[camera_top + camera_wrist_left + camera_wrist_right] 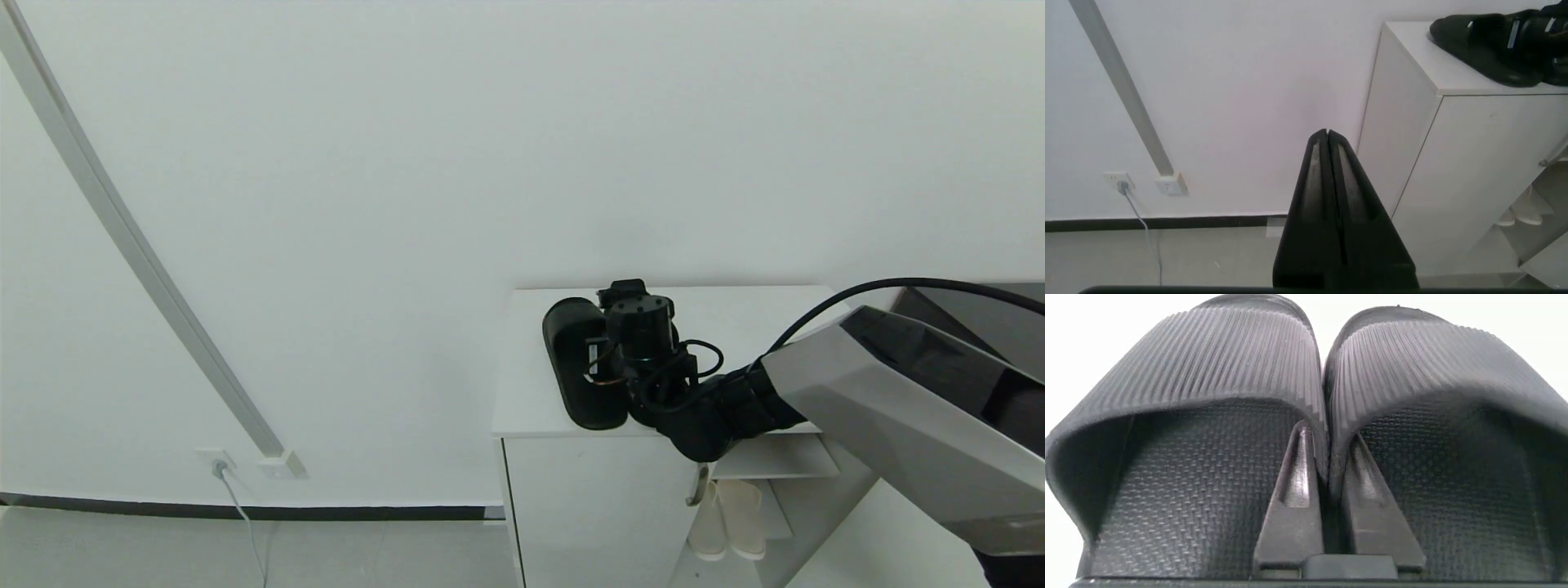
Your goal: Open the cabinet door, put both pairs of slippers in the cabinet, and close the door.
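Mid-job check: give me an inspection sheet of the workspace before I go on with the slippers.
Surface: cabinet top, white and flat, carrying the black slippers.
Job's things: black slippers side by side near the top's left edge; white slippers on a lower shelf inside, where the cabinet's right side stands open.
Clutter: nothing seen.
Tools: right tool shut on the black slippers' adjoining inner walls, one finger in each; left tool shut and empty, in the air left of the cabinet.
Cables: black cable arcing over the right arm; grey cord hanging from a wall socket.
Surroundings: white wall, slanting conduit, floor.
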Controlling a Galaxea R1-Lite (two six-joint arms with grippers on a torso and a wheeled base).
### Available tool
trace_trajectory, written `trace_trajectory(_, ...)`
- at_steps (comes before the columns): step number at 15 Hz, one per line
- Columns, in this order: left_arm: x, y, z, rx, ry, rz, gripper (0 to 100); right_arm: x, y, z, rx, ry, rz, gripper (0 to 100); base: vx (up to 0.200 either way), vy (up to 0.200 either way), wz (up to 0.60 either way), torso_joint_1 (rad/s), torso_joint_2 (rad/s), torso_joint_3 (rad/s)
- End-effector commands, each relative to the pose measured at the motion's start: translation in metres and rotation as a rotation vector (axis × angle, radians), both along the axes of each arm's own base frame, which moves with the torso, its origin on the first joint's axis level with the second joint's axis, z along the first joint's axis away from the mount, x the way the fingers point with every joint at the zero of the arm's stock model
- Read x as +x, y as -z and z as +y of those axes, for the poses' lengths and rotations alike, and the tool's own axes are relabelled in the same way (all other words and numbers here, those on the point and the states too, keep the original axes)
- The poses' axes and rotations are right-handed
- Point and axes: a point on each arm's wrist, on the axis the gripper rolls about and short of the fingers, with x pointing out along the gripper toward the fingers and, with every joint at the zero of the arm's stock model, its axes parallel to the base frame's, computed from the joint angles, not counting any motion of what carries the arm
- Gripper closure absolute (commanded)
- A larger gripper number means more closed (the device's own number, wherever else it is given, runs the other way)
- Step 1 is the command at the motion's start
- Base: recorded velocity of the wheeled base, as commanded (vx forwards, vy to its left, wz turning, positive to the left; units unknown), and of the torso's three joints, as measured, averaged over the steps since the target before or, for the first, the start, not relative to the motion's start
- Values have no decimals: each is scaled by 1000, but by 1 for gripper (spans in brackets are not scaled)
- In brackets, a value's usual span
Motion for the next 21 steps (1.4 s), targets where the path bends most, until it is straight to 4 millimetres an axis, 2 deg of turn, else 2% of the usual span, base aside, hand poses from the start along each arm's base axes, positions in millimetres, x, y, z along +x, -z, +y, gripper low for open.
trace_trajectory(1,0,0,0,0,-3,1,100,0,0,0,1,-1,-1,100,0,0,0,0,0,0)
trace_trajectory(2,0,0,0,0,-1,1,100,-1,-1,0,2,-1,-2,100,0,0,0,0,0,0)
trace_trajectory(4,0,0,0,0,-1,1,100,-8,-19,-4,25,-3,-26,100,0,0,0,0,0,0)
trace_trajectory(6,0,0,0,0,-1,1,100,-30,-54,-18,60,-59,-54,100,0,0,0,0,0,0)
trace_trajectory(8,0,0,0,0,-1,1,100,-63,-71,-32,62,-135,-38,100,0,0,0,0,0,0)
trace_trajectory(11,0,0,0,12,0,3,100,-114,-71,-48,44,-240,11,100,0,0,0,0,0,0)
trace_trajectory(14,0,0,0,14,2,3,100,-150,-76,-69,49,-299,17,100,0,0,0,0,0,0)
trace_trajectory(16,0,0,0,15,-1,1,100,-159,-74,-74,42,-321,32,100,0,0,0,0,0,0)
trace_trajectory(21,0,0,0,11,-6,3,100,-166,-64,-73,23,-337,61,100,0,0,0,0,0,0)
